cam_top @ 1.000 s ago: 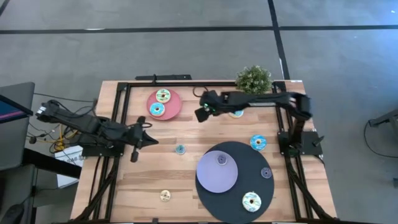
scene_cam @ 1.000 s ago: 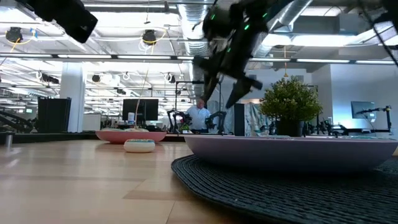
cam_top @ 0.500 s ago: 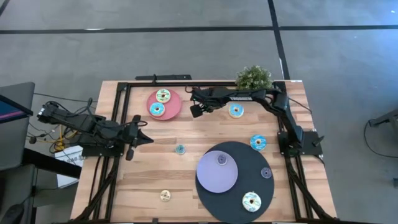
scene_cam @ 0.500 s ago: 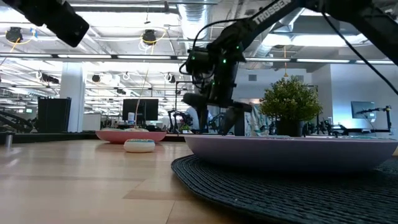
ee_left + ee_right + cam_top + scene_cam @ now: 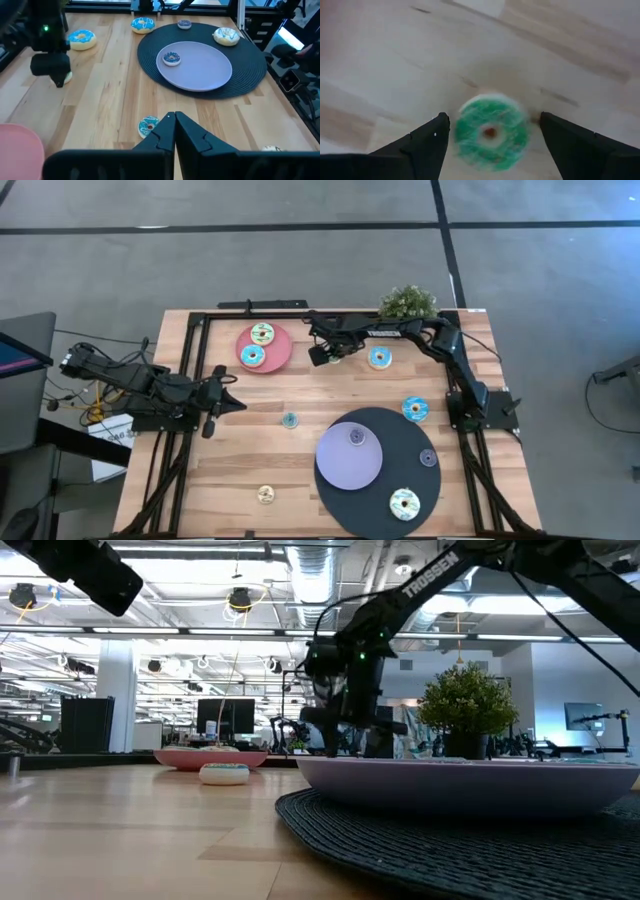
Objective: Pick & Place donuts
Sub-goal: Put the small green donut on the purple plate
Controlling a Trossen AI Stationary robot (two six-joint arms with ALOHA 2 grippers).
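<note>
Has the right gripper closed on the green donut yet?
No: in the right wrist view the right gripper stands open, its fingers either side of the green donut on the wood, with gaps showing.

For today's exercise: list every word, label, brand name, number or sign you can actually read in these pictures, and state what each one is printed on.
"TROSSEN": white letters on the right arm's dark link, low view.
Computer screens in the room behind the table: contents too small to read.
Nothing else readable; the donuts, plates and mat carry no text.
</note>
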